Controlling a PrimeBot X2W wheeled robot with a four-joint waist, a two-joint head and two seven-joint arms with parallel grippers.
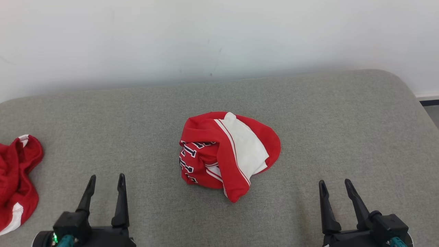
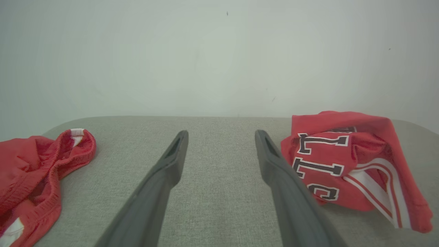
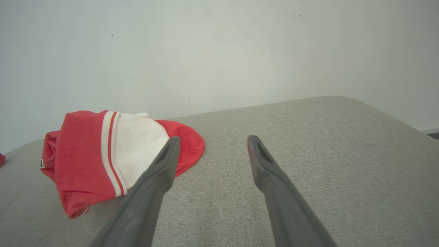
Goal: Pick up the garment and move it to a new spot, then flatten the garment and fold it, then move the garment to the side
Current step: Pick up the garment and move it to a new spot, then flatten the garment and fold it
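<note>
Near the middle of the grey fabric-covered worktop point(image 1: 325, 113), the head view shows the garment point(image 1: 229, 154) in a crumpled heap, red with a white panel on top and dark white-edged letters on its left side. A second red cloth point(image 1: 17, 178) lies bunched at the left edge, well apart from it. The left tool point(image 1: 106, 176) sits at the lower left and the right tool point(image 1: 334, 181) at the lower right, each spread apart, empty and clear of the garment. From the left wrist view, the two dark fingers point(image 2: 164, 171) stand apart over the worktop; the garment lies just beside the finger on that view's right, letters facing the camera, and the second cloth is off to the left. From the right wrist view, that tool's fingers are likewise apart and empty, with the garment at their left, its white panel and striped trim showing before a pale wall point(image 3: 240, 51).
</note>
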